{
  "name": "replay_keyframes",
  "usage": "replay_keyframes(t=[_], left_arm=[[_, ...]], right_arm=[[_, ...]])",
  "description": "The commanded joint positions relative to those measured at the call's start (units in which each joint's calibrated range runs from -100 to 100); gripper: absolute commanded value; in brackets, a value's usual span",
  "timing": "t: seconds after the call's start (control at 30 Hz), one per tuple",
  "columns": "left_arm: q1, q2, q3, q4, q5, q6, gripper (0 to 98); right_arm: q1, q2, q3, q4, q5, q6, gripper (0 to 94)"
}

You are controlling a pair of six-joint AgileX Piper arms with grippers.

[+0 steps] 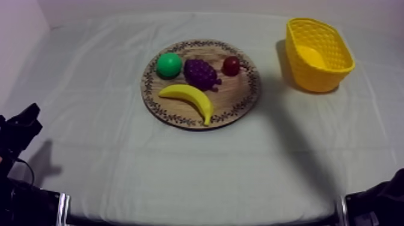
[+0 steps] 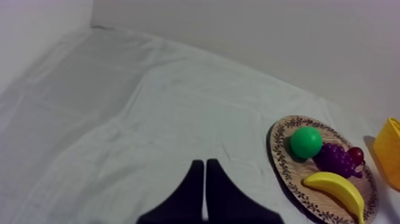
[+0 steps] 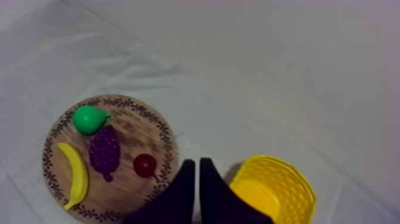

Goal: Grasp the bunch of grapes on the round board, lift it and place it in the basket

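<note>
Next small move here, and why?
Probably open the right gripper and reach toward the bunch of grapes: it is shut and far from them, they lie free on the wooden board, and the yellow basket stands on that arm's side.

We see board [image 1: 235, 101] mid-table [image 1: 120, 150], basket [image 1: 321, 78] to its right, well apart, slightly farther back. On board: pear [image 1: 169, 65] at back left, grapes [image 1: 201, 73] just right of it (touching or not, we cannot tell), small red fruit [image 1: 231, 65] right of grapes, near rim. Banana [image 1: 189, 97] lies before all three, along board's front.
</note>
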Motion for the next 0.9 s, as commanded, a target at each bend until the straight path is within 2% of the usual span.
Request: replay_keyframes(t=[0.0, 0.33, 0.5, 0.87], left_arm=[[0.0, 0.0, 0.0, 0.01, 0.0, 0.0, 0.1], [0.0, 0.0, 0.0, 0.01, 0.0, 0.0, 0.1], [0.0, 0.0, 0.0, 0.01, 0.0, 0.0, 0.1], [0.0, 0.0, 0.0, 0.01, 0.0, 0.0, 0.1]], right_arm=[[-1.8, 2.3, -1.2, 0.7, 0.5, -1.0, 0.5], [-7.4, 12.1, -8.8, 3.3, 3.7, -4.3, 0.5], [-8.3, 16.9, -13.4, 3.2, 4.9, -4.8, 0.5], [-10.2, 24.2, -18.6, 5.6, 5.0, -7.3, 0.5]])
